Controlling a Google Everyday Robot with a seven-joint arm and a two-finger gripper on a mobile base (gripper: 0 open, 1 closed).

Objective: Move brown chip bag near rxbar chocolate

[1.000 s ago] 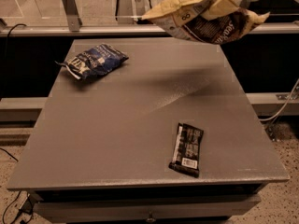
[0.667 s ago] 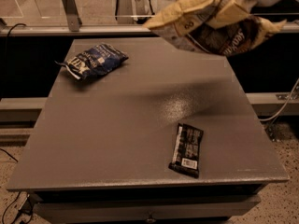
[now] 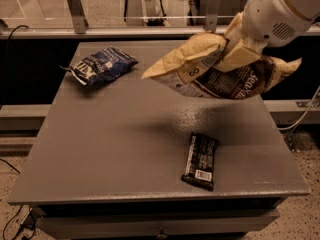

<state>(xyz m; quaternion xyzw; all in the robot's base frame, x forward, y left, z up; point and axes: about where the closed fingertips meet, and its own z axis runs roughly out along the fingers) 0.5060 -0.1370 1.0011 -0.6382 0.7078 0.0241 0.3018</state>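
Above table (image 3: 100,149), far right: brown chip bag (image 3: 200,71) between jaws

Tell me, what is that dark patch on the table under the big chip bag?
In the camera view, it is the shadow of the brown chip bag, which the gripper holds in the air at upper right; it falls on the table just beyond the rxbar chocolate, beside a pale sheen.
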